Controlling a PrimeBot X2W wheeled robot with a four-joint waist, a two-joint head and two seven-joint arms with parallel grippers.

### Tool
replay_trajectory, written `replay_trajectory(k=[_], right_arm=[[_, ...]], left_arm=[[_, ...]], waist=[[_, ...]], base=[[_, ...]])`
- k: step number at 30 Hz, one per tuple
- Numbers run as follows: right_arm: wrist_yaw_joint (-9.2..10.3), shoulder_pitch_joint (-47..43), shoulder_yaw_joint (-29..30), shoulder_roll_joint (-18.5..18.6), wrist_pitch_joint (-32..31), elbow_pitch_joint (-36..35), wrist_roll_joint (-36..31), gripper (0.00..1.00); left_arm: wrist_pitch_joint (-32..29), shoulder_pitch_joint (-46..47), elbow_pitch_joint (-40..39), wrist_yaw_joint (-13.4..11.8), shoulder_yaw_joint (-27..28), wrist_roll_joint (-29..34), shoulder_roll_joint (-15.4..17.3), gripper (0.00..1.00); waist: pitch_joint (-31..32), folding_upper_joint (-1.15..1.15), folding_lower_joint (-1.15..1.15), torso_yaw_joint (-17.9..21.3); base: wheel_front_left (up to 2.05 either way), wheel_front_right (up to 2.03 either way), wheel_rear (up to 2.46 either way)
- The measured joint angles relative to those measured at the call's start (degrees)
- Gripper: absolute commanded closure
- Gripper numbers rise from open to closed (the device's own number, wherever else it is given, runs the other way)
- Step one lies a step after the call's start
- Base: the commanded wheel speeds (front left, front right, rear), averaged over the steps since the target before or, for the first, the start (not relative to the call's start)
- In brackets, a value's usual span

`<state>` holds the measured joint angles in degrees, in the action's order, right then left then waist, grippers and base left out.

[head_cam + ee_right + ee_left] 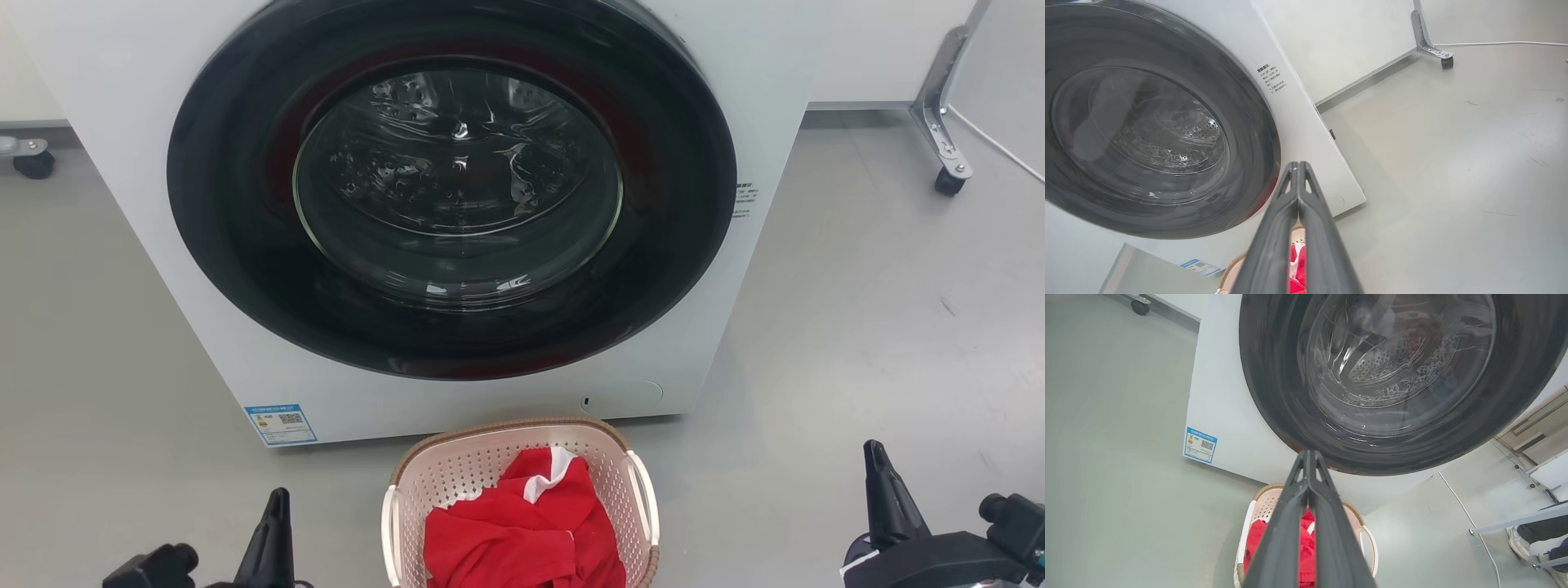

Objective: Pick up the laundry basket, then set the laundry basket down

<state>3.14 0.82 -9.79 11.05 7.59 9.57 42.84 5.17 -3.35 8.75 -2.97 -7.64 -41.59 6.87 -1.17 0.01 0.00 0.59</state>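
We see the laundry basket [457,478] standing upright on the grey floor [857,327], mouth up, just in front of the washing machine [122,163] and centred low in the head view. Its near side is cut off by the bottom edge of that view. Its long axis runs left to right, along the machine's front, so the rounded far side with the brown rim faces the machine's base, below the round dark door [457,188]. The two short ends face left and right, each with a white handle: one on our left [390,531] and one on our right [645,498]. A crumpled red garment [522,531] with a white patch lies inside, heaped toward the near half.

Our left gripper [280,500] shows as one dark spike at the lower left, beside the basket but apart from it. In the left wrist view this gripper [1309,454] has its two fingers pressed together at the tips, holding nothing, with the basket [1263,504] below and behind them.

Our right gripper [875,457] stands at the lower right, well apart from the basket and farther from it than the left one. The right wrist view shows this gripper [1298,165] likewise closed tight and empty, tips meeting in front of the machine's lower corner.

A blue label [280,423] sits on the machine's lower left front. A person's shoe [1519,541] shows at the right edge of the left wrist view.
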Motion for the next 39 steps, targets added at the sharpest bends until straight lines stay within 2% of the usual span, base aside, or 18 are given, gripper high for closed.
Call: replay_trajectory(k=[39], right_arm=[[-5.43, 2.3, 9.5, -4.7, -7.6, 4.1, 26.7, 1.0]], left_arm=[[-6.6, 4.4, 4.2, 5.5, 7.1, -27.1, -2.4, 1.0]], waist=[[0.6, -0.01, 0.0, -0.3]], base=[[0.0, 0.0, 0.0]])
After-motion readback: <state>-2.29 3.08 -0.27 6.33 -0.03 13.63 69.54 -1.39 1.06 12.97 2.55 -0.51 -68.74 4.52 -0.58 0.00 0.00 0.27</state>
